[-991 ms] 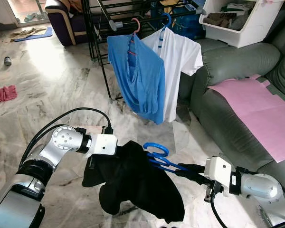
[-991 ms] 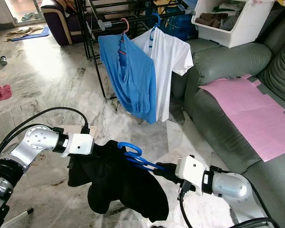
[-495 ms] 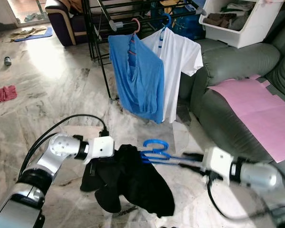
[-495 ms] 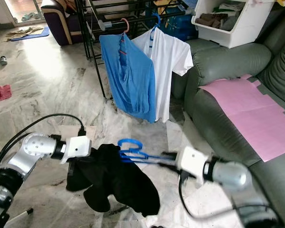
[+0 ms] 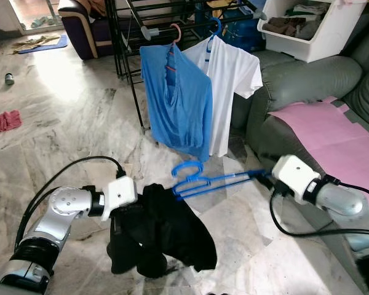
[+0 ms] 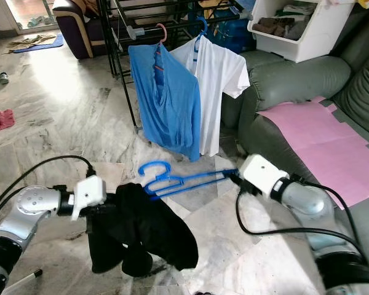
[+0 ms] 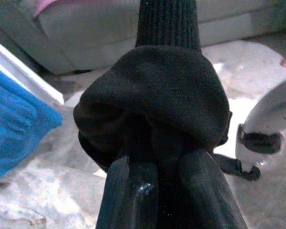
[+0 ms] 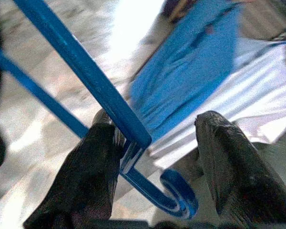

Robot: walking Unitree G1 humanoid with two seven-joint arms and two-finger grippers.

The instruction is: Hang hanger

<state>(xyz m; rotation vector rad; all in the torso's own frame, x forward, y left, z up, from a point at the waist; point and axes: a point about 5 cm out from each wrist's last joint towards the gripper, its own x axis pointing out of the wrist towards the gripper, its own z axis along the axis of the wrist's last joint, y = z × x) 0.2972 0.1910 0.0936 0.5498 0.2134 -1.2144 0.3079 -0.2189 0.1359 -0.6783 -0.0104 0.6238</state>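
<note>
A blue plastic hanger (image 5: 206,180) hangs in the air above the marble floor, hook (image 5: 186,169) up. Its left end goes into the top of a black garment (image 5: 169,230). My right gripper (image 5: 265,177) holds the hanger's right end, in front of the grey sofa. In the right wrist view the hanger's blue bar (image 8: 86,71) lies against one finger (image 8: 97,162), with its end corner between the two. My left gripper (image 7: 155,176) is low on the left and shut on a bunched fold of the black garment (image 7: 152,100), which sags toward the floor.
A black drying rack (image 5: 132,67) stands ahead with a blue shirt (image 5: 178,98) and a white T-shirt (image 5: 230,70) on hangers. On the right a grey sofa (image 5: 295,86) carries a pink sheet (image 5: 332,135) and a white bin (image 5: 310,27). A red cloth (image 5: 3,121) lies far left.
My right gripper has risen and swung right, lifting the hanger and drawing it partly out of the black garment. The left gripper has stayed at about the same height with the garment.
</note>
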